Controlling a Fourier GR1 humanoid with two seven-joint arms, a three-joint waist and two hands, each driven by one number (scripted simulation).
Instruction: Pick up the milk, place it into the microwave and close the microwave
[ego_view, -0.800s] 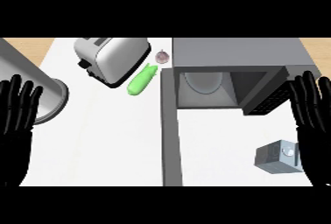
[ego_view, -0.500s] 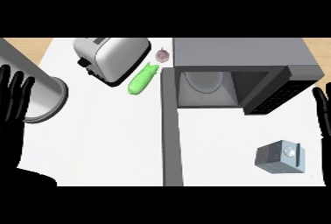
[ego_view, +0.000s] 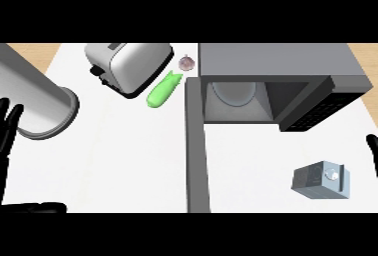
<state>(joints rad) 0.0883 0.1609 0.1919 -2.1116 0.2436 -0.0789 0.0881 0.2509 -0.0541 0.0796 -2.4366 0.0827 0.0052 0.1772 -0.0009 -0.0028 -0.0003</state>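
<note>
A steep downward look at a white kitchen counter (ego_view: 118, 165); the landmark is the grey microwave (ego_view: 277, 65) at the upper right, its door (ego_view: 195, 150) swung wide open and seen edge-on as a long grey bar running down from the microwave's front left corner; inside the open cavity a pale round turntable (ego_view: 235, 94) shows. The milk (ego_view: 321, 180), a small grey carton with a round cap on top, sits on the counter below the microwave and to the right of the door, well apart from both; no hand touches it. Left of the microwave lie a small garlic bulb (ego_view: 187, 62), a green cucumber (ego_view: 164, 90) and a silver toaster (ego_view: 127, 66); further left a large grey cylinder (ego_view: 37, 100) stands upright. The left hand (ego_view: 9, 127) shows at the far left edge beside the cylinder, fingers straight and released, holding nothing; the right hand (ego_view: 373, 155) is only a dark sliver at the right edge below the microwave, and whether it is open cannot be told.
</note>
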